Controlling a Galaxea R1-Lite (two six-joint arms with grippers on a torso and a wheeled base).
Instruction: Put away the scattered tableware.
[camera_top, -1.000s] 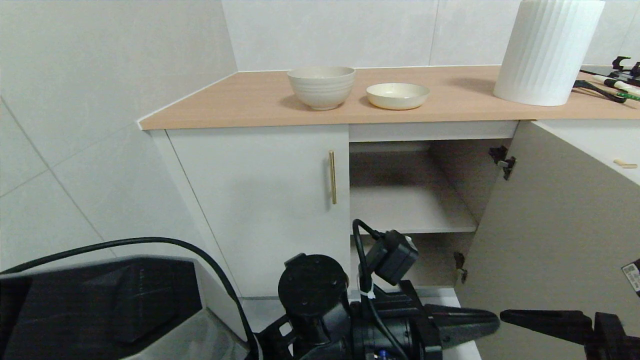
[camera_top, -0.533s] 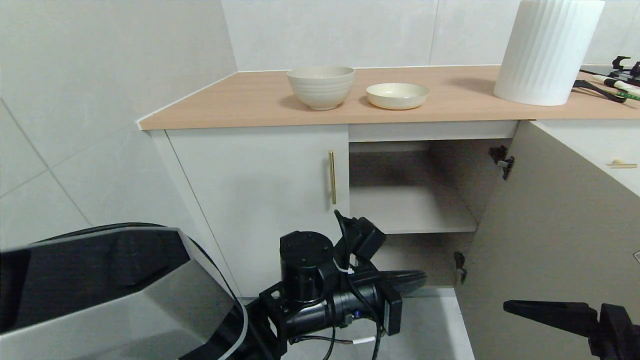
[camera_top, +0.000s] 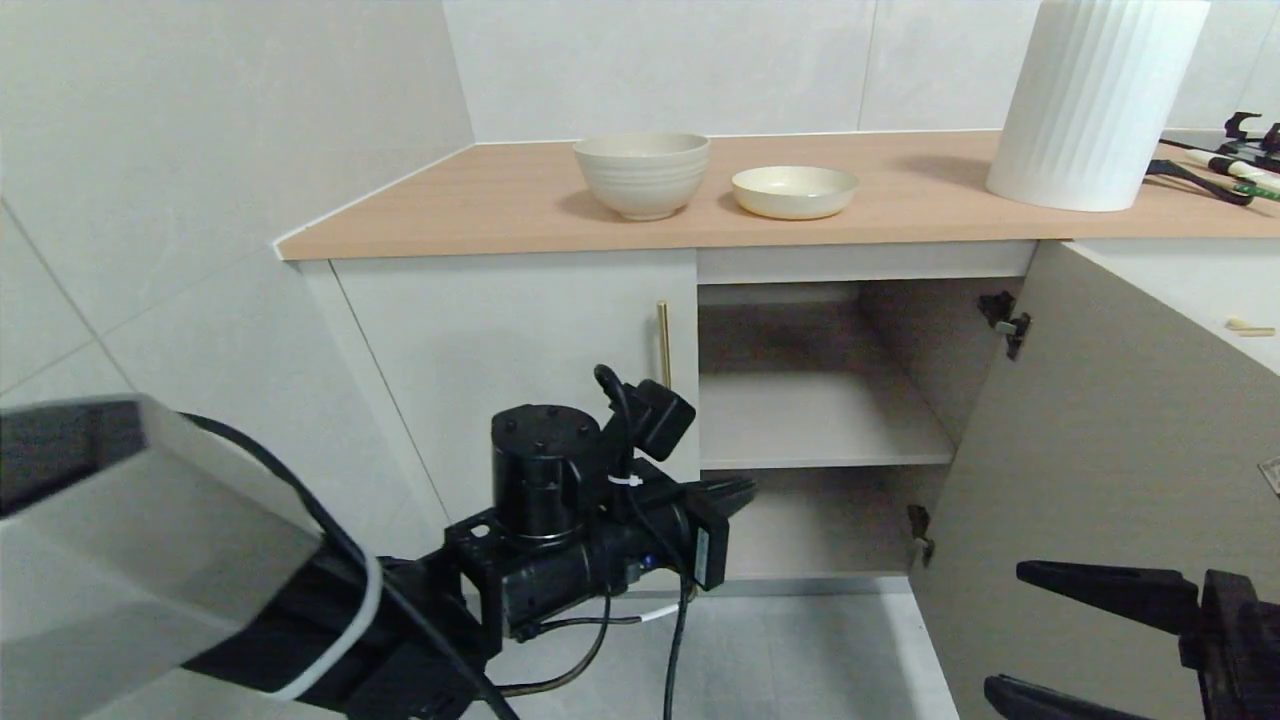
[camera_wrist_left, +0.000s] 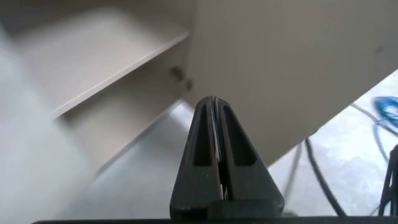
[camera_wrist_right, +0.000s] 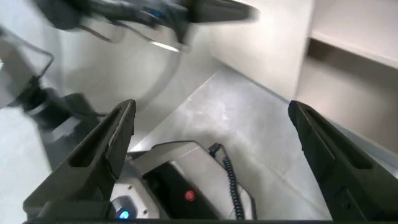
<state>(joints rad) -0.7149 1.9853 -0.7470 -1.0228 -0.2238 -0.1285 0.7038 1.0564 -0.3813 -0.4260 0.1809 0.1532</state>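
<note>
Head view: see bowl (camera_top: 641, 173) and shallow dish (camera_top: 795, 190) upright on the tabletop (camera_top: 480, 215), close together but not touching, well above and ahead of both sets of jaws. Nothing on the cabinet shelf (camera_top: 810, 425) yet.
Place left jaws low, in front of the open cabinet, tips toward the compartment under the shelf; bowl up and slightly left of them, dish up and slightly right.
Place right jaws lower and far to the right, beside the open door (camera_top: 1100, 450); dish up and well left of them.
Judge left arm the nearer to both pieces. Round pieces, so no long axis to align with; rims facing up.

Left wrist view: read left jaws as pressed shut, nothing between. Shelf (camera_wrist_left: 93, 62) and door (camera_wrist_left: 292, 62) ahead of the tips.

Right wrist view: read right jaws as spread wide, empty. Floor (camera_wrist_right: 249, 112) beyond them, shelf edge (camera_wrist_right: 354, 46) off to one side.

Next, likely: raise left jaws to tabletop height, open them, go for the bowl rim.
</note>
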